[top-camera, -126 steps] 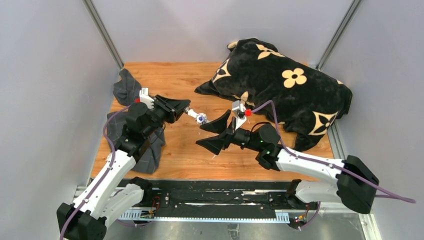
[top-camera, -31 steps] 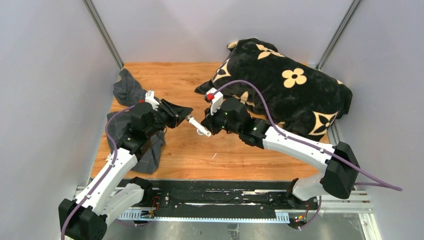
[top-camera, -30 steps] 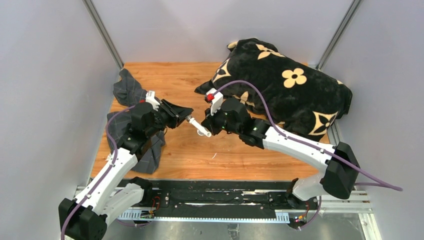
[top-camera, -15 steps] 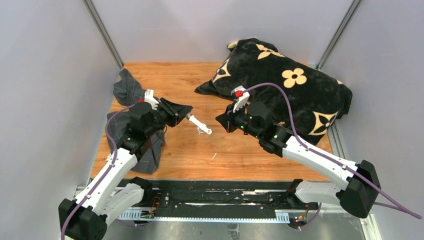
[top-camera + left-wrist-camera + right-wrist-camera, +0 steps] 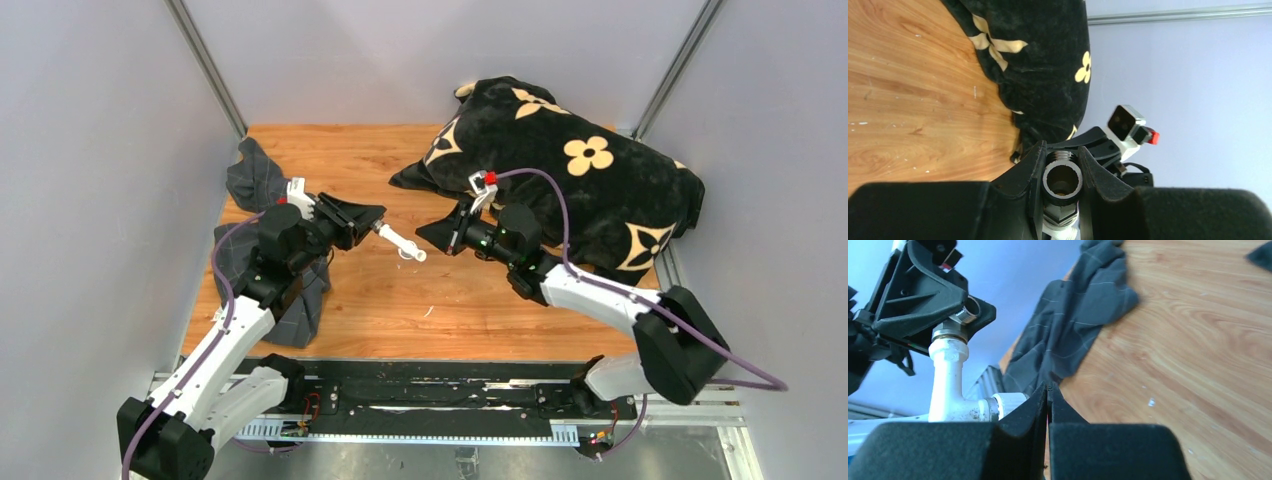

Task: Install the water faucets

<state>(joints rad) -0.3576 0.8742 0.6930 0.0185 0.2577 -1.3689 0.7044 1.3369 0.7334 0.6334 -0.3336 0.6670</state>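
Flowered cushion [image 5: 590, 190] fills the table [image 5: 400, 310] at two o'clock; checked cloth [image 5: 255, 180] lies at nine. Left gripper [image 5: 370, 222] clamps the white faucet [image 5: 400, 242] by its threaded end, mid-table. Right gripper [image 5: 426, 237], jaws pressed together empty, sits at the faucet's three o'clock.

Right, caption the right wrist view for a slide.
Left gripper holds the white elbow-shaped tap body; right gripper, shut, sits just beside it.

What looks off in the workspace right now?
The right gripper has its jaws shut on nothing, beside the free end of the white tap body that the left gripper holds by its threaded metal end. Nothing looks broken.
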